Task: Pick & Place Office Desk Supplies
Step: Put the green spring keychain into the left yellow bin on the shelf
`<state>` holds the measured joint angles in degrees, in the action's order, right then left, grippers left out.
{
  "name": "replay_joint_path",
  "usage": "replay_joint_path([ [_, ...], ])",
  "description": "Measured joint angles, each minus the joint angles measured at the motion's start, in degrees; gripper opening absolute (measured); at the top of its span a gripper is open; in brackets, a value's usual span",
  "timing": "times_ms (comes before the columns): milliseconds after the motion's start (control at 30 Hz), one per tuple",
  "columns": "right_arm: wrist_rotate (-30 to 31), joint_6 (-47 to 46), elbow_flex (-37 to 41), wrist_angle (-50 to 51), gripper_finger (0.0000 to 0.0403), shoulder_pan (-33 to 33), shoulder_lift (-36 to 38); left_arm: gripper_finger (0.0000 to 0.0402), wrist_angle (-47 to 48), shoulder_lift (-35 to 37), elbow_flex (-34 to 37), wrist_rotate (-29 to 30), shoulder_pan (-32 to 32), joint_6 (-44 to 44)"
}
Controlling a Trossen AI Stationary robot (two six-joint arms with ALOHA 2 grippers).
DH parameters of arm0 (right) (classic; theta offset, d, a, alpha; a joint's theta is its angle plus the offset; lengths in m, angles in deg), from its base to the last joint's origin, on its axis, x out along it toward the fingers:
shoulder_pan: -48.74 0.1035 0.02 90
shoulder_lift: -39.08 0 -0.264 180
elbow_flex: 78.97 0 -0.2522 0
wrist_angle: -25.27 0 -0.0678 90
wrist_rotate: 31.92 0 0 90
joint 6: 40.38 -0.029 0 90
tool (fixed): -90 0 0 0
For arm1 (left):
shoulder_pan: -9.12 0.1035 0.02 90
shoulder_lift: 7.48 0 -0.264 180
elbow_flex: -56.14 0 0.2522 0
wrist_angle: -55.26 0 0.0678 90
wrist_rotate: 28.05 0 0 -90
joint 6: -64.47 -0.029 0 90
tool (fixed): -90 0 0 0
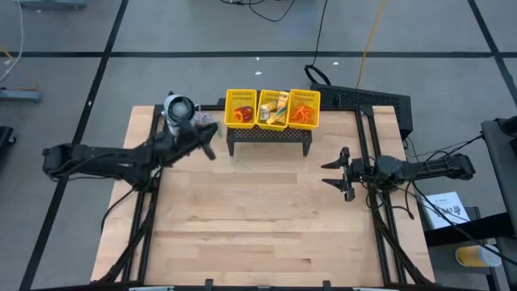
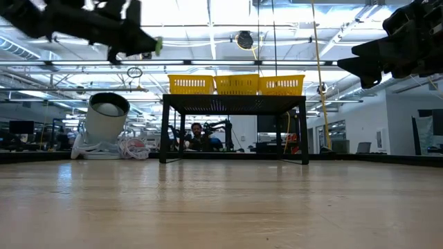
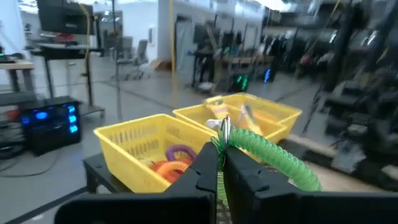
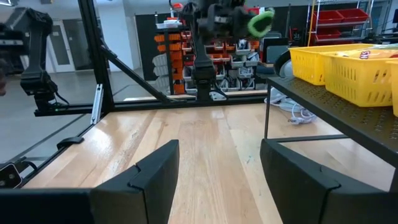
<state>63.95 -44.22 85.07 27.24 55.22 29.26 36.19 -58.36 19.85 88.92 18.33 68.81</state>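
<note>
My left gripper [image 1: 208, 139] hovers above the table, just left of the yellow mesh basket [image 1: 273, 108], and is shut on a green coiled ring [image 3: 273, 160]. The ring also shows as a green spot in the low view [image 2: 158, 46] and in the right wrist view [image 4: 261, 22]. The basket stands on a black stand [image 1: 271, 137]. Its left compartment holds purple and orange rings [image 3: 177, 158], the middle one packets [image 1: 275, 107], and the right one orange rubber bands [image 1: 303, 113]. My right gripper [image 1: 338, 171] is open in the air right of the stand, touching nothing. My left gripper pinches the green coiled ring between its two fingertips, at one point of its loop [image 3: 222, 144]. The rest of the ring sticks out sideways past the fingers. The ring is lifted clear of the table, at about the height of the basket's rim.
A grey-white round device [image 1: 179, 109] with a coiled cord [image 2: 131, 148] sits on the table's far left, close to my left arm. The black stand's legs [image 2: 165, 131] rise from the far middle of the table. Bare wood [image 1: 258, 226] fills the near half.
</note>
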Motion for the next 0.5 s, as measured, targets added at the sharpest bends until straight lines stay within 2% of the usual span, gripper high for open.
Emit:
replay_joint_path([
  [267, 0.02, 0.0, -0.01, 0.0, 0.0215, 0.0, 0.0, 0.0016, 13.55, -12.07, -17.77, -0.46, 8.8, -1.55],
  [500, 0.0, 0.0, -0.01, 0.0, 0.0215, -0.01, 0.0, 0.0006, 15.62, -25.42, -26.88, -3.49, 13.3, -1.43],
])
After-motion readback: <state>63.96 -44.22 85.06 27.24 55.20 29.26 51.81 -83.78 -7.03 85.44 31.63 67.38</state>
